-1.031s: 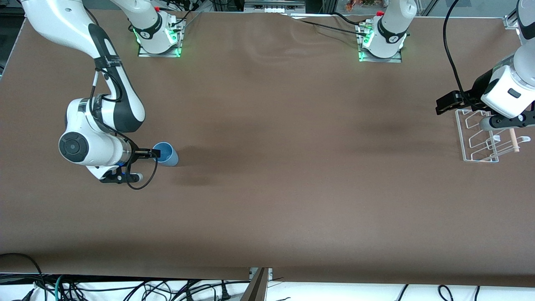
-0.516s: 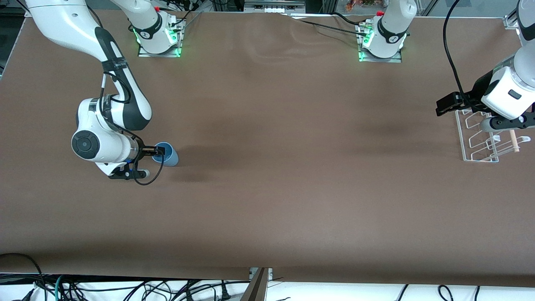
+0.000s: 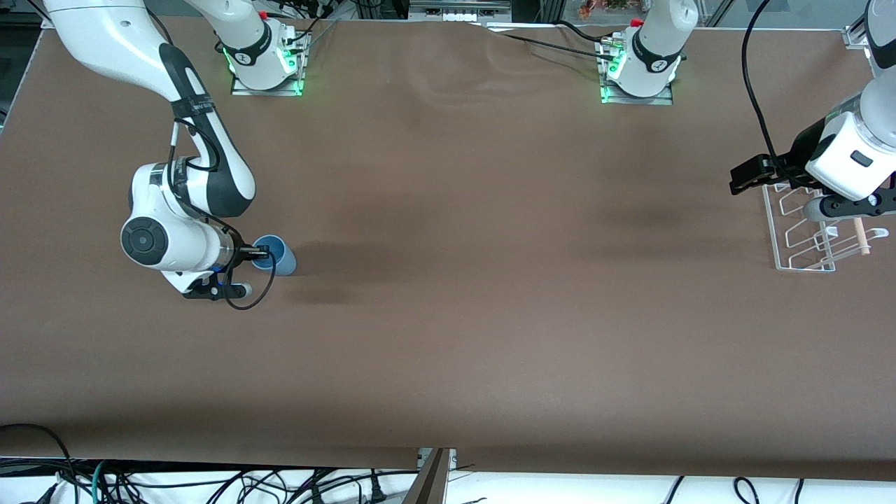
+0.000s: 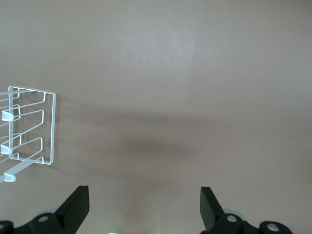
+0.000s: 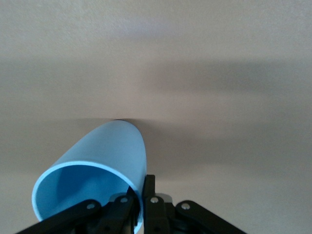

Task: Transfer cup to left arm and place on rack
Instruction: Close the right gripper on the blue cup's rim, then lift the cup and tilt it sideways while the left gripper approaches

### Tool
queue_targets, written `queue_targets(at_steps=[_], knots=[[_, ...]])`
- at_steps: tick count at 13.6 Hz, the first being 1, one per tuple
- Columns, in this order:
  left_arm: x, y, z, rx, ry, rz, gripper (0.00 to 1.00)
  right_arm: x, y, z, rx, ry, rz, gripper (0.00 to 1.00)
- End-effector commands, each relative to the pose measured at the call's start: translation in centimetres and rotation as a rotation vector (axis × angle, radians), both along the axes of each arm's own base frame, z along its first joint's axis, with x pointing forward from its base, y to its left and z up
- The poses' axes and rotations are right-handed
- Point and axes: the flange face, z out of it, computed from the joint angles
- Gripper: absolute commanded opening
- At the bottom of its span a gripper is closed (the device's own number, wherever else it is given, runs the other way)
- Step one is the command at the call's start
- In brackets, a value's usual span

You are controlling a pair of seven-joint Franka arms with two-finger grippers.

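Observation:
The light-blue cup (image 3: 278, 255) is on the brown table toward the right arm's end, tilted with its open mouth toward the right gripper. My right gripper (image 3: 253, 254) is shut on the cup's rim. In the right wrist view (image 5: 141, 195) one finger is inside the cup (image 5: 107, 156) and one is outside, pinching its wall. My left gripper (image 3: 745, 175) is open and empty, high over the table. It waits there. In the left wrist view the left gripper (image 4: 144, 204) shows wide apart, with the rack (image 4: 29, 126) off to one side.
The rack's wooden dowel (image 3: 860, 234) lies along its top. Both arm bases (image 3: 266, 63) (image 3: 638, 70) stand along the table's edge farthest from the front camera. Cables hang below the table's front edge.
The right arm has moved in toward the cup and its fingers have closed on the rim. The cup has shifted slightly. The left arm has not moved.

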Motion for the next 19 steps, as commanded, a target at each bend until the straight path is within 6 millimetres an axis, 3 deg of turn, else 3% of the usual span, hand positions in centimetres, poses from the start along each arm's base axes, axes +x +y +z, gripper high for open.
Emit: queue_targets(at_steps=[1, 5, 8, 10, 15, 18, 19], knots=[[0.3, 0.0, 0.6, 0.023, 0.003, -0.023, 1.0, 0.3, 1.7, 1.9, 0.03, -0.034, -0.006, 0.0], [0.3, -0.1, 0.6, 0.023, 0.001, -0.025, 1.0, 1.5, 5.1, 5.0, 0.175, -0.065, -0.088, 0.0], [0.3, -0.1, 0.6, 0.023, 0.0, -0.025, 1.0, 2.7, 8.7, 9.0, 0.299, -0.064, -0.106, 0.0], [0.3, -0.2, 0.7, 0.023, -0.005, -0.026, 1.0, 3.3, 12.1, 11.1, 0.413, -0.052, -0.126, 0.0], [0.3, -0.2, 0.8, 0.023, -0.006, -0.025, 1.0, 3.0, 20.1, 14.1, 0.611, -0.005, -0.24, 0.0], [0.3, -0.6, 0.8, 0.017, -0.008, -0.034, 1.0, 4.4, 23.3, 15.3, 0.712, -0.014, -0.278, 0.0], [0.3, -2.0, 1.0, 0.009, -0.013, -0.058, 1.0, 4.5, 24.7, 15.4, 0.754, 0.006, -0.301, 0.0]])
